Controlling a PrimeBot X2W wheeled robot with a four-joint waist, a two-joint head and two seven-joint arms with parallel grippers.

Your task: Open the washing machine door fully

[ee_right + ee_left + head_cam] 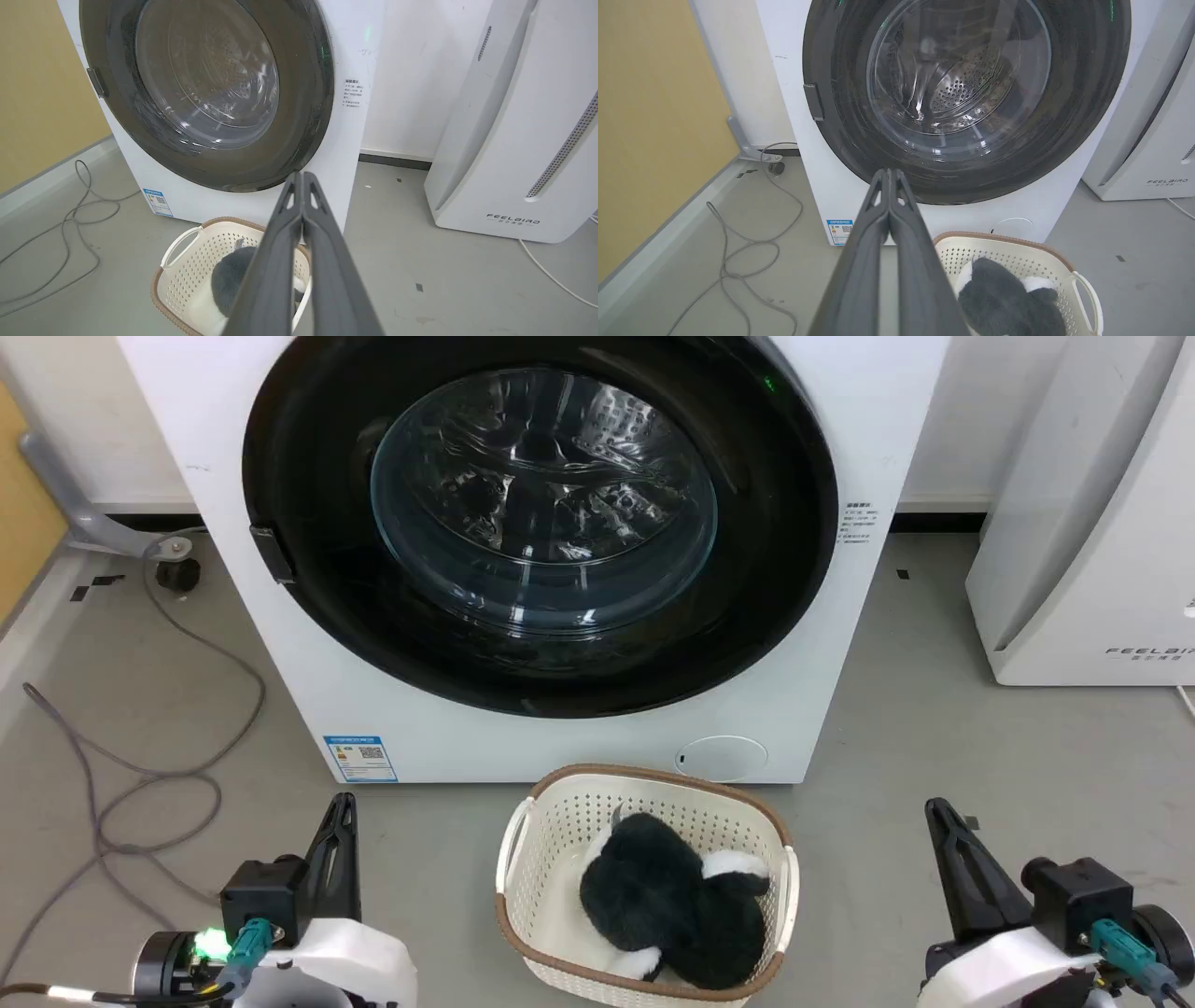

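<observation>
Washing machine door (541, 513) sat shut against the front of the washing machine (233, 644). I had both grippers low before the machine, well apart from the door: left gripper (344, 803) off its left corner, right gripper (936, 807) beyond its right side, each with fingers pressed together, grasping nothing. Left wrist view gave me the perforated steel drum (957, 88) through the glass. Right wrist view gave a small printed label (353, 93) on the machine's white panel. Door round, glossy black, bulging clear bowl, small latch (271, 553) at its left rim. Perforated cream basket (653, 775) with a fluffy black-and-white toy (663, 896) stood just before the machine.
</observation>
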